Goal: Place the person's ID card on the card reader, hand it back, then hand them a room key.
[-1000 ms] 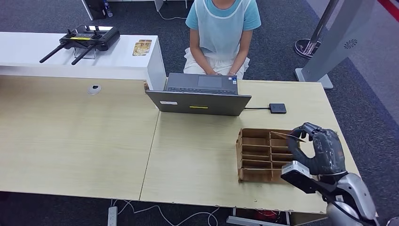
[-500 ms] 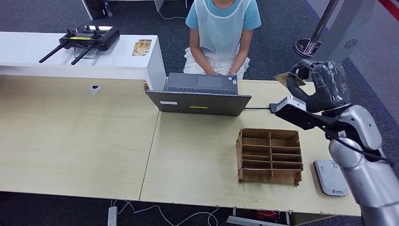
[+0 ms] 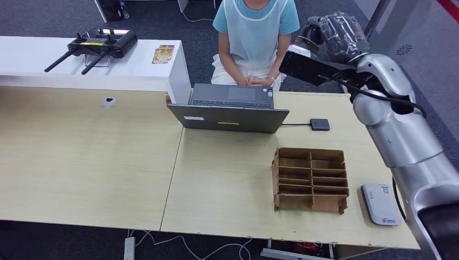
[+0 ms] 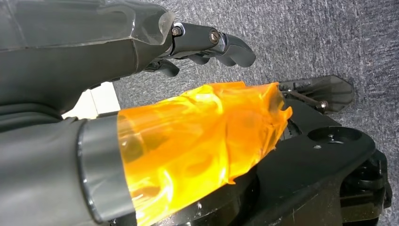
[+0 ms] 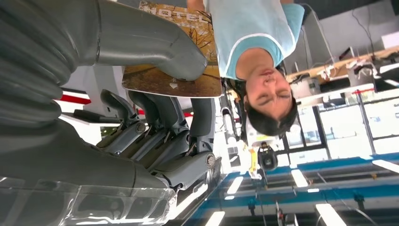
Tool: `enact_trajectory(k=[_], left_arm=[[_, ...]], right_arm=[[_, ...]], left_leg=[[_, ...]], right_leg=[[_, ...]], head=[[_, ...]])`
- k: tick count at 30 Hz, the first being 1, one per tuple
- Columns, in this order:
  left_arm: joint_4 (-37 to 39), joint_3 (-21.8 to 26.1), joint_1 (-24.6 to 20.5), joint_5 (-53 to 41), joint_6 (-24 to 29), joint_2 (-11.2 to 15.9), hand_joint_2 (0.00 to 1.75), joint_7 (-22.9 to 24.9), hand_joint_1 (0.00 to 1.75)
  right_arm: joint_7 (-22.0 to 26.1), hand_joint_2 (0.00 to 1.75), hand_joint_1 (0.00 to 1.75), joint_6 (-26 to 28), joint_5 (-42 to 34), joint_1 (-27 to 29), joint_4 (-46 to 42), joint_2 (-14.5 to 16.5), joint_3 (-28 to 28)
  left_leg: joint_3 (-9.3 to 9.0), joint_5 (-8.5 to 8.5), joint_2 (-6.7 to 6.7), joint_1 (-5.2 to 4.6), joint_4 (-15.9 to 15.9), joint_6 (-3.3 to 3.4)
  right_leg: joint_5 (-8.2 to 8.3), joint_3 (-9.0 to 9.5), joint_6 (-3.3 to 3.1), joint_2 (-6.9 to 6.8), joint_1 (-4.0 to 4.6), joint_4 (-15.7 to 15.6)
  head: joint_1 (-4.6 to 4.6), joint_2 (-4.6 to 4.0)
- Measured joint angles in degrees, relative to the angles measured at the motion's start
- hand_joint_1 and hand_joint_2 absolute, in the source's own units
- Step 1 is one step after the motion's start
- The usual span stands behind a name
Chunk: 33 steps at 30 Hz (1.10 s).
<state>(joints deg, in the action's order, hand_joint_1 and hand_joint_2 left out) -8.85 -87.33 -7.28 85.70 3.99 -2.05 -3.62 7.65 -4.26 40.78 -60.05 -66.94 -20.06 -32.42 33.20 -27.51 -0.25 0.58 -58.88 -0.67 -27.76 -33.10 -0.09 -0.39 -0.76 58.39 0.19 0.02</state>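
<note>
My right hand [image 3: 331, 31] is raised high over the table's far right edge, next to the seated person [image 3: 254, 27]. It pinches a brown hotel key card [image 3: 301, 43] between thumb and fingers. The right wrist view shows that key card [image 5: 188, 66] under the thumb of the right hand [image 5: 155, 117], with its free end towards the person [image 5: 254, 28]. The person's hands are together at the laptop's far edge. A white card reader [image 3: 380, 203] lies at the table's front right. In the left wrist view, my left hand [image 4: 202, 42] hangs over carpet and holds nothing.
An open grey laptop [image 3: 230, 111] faces the person, wired to a small black box [image 3: 319, 124]. A cardboard divider box [image 3: 310, 179] stands left of the reader. A remote controller [image 3: 97, 46] and some cards [image 3: 163, 53] lie on the white counter [image 3: 32, 59] at the back left.
My right arm has risen from the cardboard box and swung up and away towards the person, carrying the key card. The person's hands have come together behind the laptop.
</note>
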Motion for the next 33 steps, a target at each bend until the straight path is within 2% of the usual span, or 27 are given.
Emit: enact_trajectory(k=[6, 13, 20, 25, 28, 29, 32, 33], left_arm=[[0.0, 0.0, -0.1, -1.3, -0.3, 0.0, 0.0, 0.3, 0.0], [0.0, 0.0, -0.2, -1.9, -0.4, 0.1, 0.0, 0.4, 0.0], [0.0, 0.0, -0.1, -1.5, -0.4, 0.2, 0.0, 0.6, 0.0], [0.0, 0.0, -0.1, -1.3, -0.3, 0.4, 0.0, 0.6, 0.0], [0.0, 0.0, -0.1, -1.1, -0.3, 0.4, 0.0, 0.6, 0.0], [0.0, 0.0, -0.1, -1.1, -0.3, 0.4, 0.0, 0.6, 0.0], [0.0, 0.0, -0.1, -1.0, -0.2, 0.4, 0.0, 0.6, 0.0], [0.0, 0.0, -0.1, -1.0, -0.2, 0.4, 0.0, 0.6, 0.0]], right_arm=[[-2.0, 1.75, 1.71, -0.4, 0.1, -6.4, 12.0, 5.8, -3.3], [-3.2, 1.75, 1.71, 0.3, -1.6, -10.6, 24.8, 10.9, -4.4], [-3.7, 1.75, 1.7, 1.2, -4.7, -12.2, 34.9, 12.8, -3.9], [-3.8, 1.75, 1.71, 1.8, -5.0, -12.4, 38.6, 13.2, -2.7], [-4.0, 1.75, 1.65, 2.1, -4.7, -12.7, 40.1, 13.4, -2.3], [-4.0, 1.75, 1.44, 2.1, -4.7, -12.7, 40.4, 13.4, -2.2], [-4.1, 1.75, 0.22, 2.4, -4.3, -12.7, 41.3, 13.5, -2.1], [-4.2, 1.75, 0.0, 2.5, -4.2, -12.7, 41.6, 13.6, -2.1]], left_leg=[[0.0, 0.0, 0.0, 0.0, 0.0, 0.0], [0.0, 0.0, -0.01, -0.01, 0.0, 0.0], [0.01, 0.0, -0.02, -0.01, -0.1, 0.0], [0.01, 0.0, 0.0, -0.01, -0.1, 0.0], [0.0, 0.0, -0.01, 0.0, -0.1, 0.0], [0.0, 0.0, -0.02, 0.0, -0.1, 0.0], [0.0, 0.0, -0.01, 0.0, -0.1, 0.0], [0.0, 0.0, -0.01, 0.0, -0.1, 0.0]], right_leg=[[0.0, -0.01, 0.0, 0.0, 0.0, 0.0], [0.01, -0.01, 0.01, 0.0, 0.0, 0.0], [0.01, -0.01, 0.01, -0.02, -0.01, 0.0], [0.01, -0.01, 0.01, 0.01, -0.01, 0.0], [0.01, -0.02, 0.01, 0.0, 0.0, 0.0], [0.01, -0.02, 0.01, -0.01, 0.0, 0.0], [0.01, -0.01, 0.01, 0.0, 0.0, 0.0], [0.01, -0.01, 0.01, 0.01, 0.0, 0.0]], head=[[0.0, -0.01], [0.0, 0.0], [0.0, -0.01], [0.0, -0.01], [0.0, -0.01], [0.0, -0.01], [0.0, -0.01], [-0.01, -0.01]])
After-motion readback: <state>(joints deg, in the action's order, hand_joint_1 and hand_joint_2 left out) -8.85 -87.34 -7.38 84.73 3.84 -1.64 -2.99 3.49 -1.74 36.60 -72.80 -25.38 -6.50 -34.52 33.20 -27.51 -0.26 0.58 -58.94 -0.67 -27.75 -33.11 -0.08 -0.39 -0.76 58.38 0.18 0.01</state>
